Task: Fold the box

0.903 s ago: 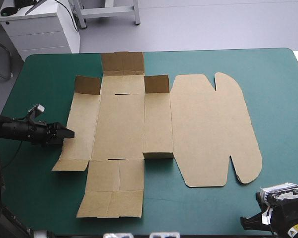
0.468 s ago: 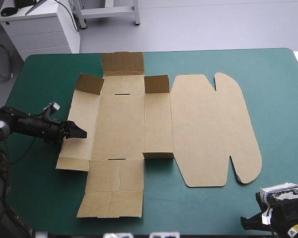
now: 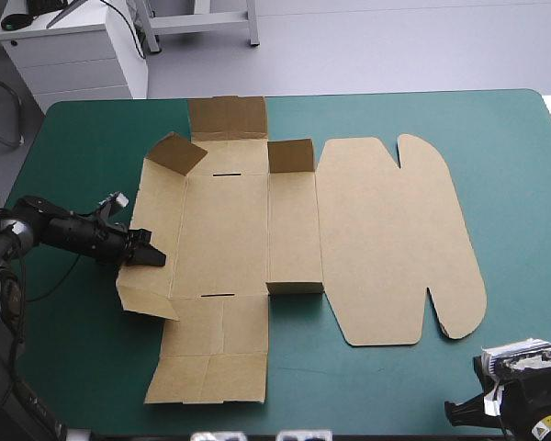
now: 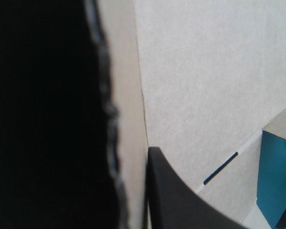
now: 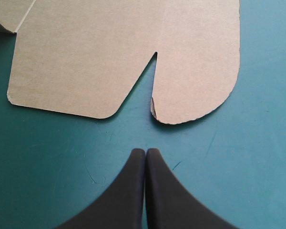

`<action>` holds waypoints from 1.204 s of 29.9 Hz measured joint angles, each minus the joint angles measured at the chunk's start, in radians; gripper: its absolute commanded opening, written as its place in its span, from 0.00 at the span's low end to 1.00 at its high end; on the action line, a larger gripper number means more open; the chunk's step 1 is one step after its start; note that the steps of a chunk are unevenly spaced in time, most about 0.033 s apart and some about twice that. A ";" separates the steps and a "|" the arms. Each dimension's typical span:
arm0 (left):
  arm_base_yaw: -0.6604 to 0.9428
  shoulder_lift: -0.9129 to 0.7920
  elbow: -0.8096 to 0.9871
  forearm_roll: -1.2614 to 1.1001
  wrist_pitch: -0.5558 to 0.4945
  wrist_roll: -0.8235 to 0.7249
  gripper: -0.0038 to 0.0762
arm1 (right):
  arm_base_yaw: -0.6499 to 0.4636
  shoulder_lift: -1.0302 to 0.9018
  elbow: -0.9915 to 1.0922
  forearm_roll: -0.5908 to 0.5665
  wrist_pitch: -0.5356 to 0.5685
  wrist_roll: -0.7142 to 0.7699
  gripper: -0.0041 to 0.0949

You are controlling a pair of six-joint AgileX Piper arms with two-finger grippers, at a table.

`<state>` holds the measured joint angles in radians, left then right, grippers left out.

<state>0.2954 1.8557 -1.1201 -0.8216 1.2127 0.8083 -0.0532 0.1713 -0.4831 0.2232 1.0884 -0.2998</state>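
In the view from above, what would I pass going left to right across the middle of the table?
Left gripper → the box, part by part: tilted-up left wall → flat base panel → right side panel → wide round-cornered lid → bare teal-green cover.

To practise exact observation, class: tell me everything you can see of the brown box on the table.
The box is a cut sheet of brown board, creased, with two thin slots, lying mostly flat on the teal-green cover. Its rounded lid panel with notched tabs lies flat toward the table's right. The left wall is tilted up, and two small far flaps stand raised. The left gripper is shut on the left wall's edge.
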 measured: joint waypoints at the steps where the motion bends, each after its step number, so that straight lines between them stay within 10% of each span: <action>1: 0.000 0.000 0.000 -0.003 0.002 0.017 0.04 | 0.000 0.000 0.000 0.000 0.000 0.000 0.03; 19: -0.040 -0.026 -0.084 0.062 0.001 0.078 0.04 | 0.000 0.000 0.000 0.000 0.000 0.000 0.03; 36: -0.471 -0.140 -0.761 0.513 0.033 0.007 0.04 | 0.000 0.000 0.000 0.000 0.000 0.000 0.03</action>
<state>-0.1757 1.7157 -1.8809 -0.3084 1.2457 0.8151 -0.0532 0.1713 -0.4831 0.2232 1.0884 -0.2998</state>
